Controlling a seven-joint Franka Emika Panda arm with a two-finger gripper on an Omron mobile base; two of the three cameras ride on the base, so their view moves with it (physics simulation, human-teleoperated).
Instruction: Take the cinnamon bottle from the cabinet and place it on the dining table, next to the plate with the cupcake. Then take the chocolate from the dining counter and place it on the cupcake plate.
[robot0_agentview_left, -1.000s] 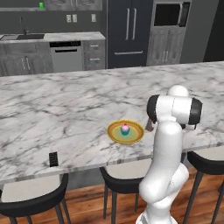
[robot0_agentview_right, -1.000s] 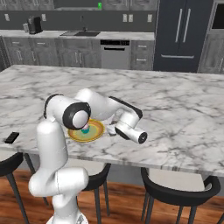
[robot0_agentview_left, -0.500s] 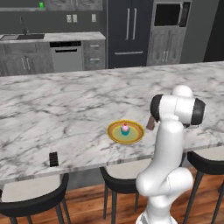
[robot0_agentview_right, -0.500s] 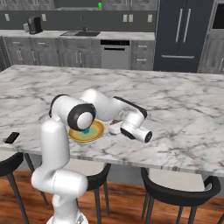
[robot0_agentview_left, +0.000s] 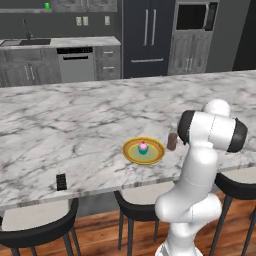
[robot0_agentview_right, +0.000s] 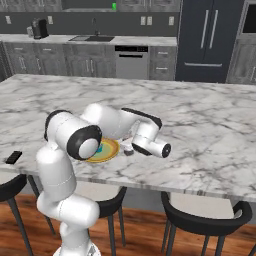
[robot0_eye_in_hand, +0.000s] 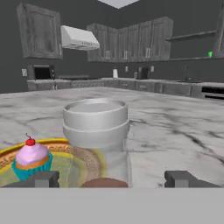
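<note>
The cinnamon bottle stands upright on the marble dining table, just right of the yellow plate that holds the pink cupcake. In the hand view the bottle's pale grey cap rises close between the two finger tips, with the cupcake and the plate to its left. My gripper is open, one finger on each side of the bottle with a gap to it. In the right base view the gripper reaches low over the table beside the plate. The dark chocolate lies near the table's front edge, far left of the plate.
Black bar stools stand under the table's near edge. Behind the table run grey kitchen units with a dishwasher and a dark fridge. A small green mug sits high on the back wall.
The jaws are open around the bottle, which stays standing beside the plate. The arm has hardly moved.
</note>
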